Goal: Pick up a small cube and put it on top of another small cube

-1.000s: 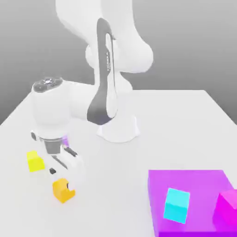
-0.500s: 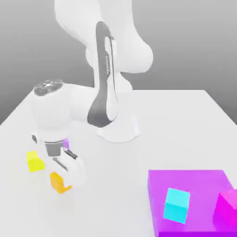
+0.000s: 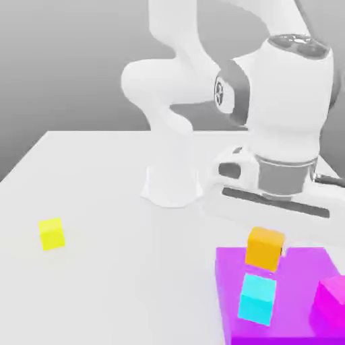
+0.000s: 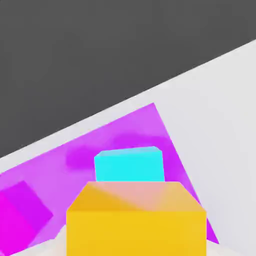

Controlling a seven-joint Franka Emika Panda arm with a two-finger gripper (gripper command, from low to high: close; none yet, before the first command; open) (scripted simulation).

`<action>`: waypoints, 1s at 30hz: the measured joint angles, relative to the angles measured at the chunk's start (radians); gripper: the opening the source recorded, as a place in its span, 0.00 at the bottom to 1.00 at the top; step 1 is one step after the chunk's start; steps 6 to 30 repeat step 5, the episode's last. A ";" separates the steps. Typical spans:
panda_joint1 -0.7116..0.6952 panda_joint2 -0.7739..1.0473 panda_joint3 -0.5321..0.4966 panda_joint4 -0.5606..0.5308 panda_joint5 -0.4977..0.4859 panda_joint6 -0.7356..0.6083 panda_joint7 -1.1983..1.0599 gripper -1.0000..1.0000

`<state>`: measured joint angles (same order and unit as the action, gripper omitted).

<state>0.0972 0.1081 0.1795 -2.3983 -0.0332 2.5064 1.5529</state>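
The small plain orange cube (image 3: 264,248) had left the white tabletop (image 3: 101,202) near the small yellow cube (image 3: 52,234) and hung clamped in the gripper (image 3: 266,232), directly above, apart from, the small plain cyan cube (image 3: 257,299) on the large flat purple block (image 3: 290,266). Transport appeared complete; lowering and release remained. No brands, labels or writing were legible.
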 joint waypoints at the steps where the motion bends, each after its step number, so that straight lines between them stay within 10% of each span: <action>1: 0.003 0.030 -0.003 -0.005 -0.009 0.035 0.008 0.00; 2: 0.004 0.047 -0.004 -0.008 -0.015 0.053 0.012 1.00; 30: 0.004 0.047 -0.004 -0.008 -0.015 0.053 0.012 1.00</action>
